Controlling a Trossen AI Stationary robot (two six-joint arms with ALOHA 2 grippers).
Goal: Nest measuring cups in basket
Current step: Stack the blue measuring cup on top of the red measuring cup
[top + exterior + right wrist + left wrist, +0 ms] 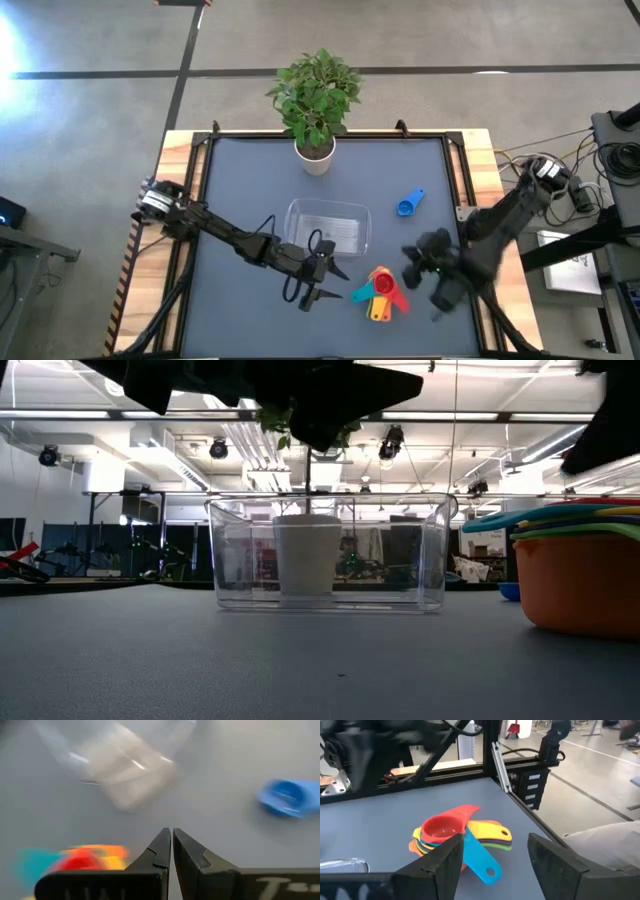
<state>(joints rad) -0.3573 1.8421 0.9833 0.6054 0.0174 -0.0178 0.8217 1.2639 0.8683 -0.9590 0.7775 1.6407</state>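
Plastic measuring cups (384,292) look light, stiff (probably slick); pinch a flat handle. Left gripper (318,276) stands part-open and empty, right gripper (171,840) pinched shut, empty.

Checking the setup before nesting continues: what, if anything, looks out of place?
One blue cup lies alone right of the empty basket, apart from the nested stack sitting on the table outside the basket.

A grey concrete floor (420,40) surrounds the table, with strip lights (180,415) on the ceiling.
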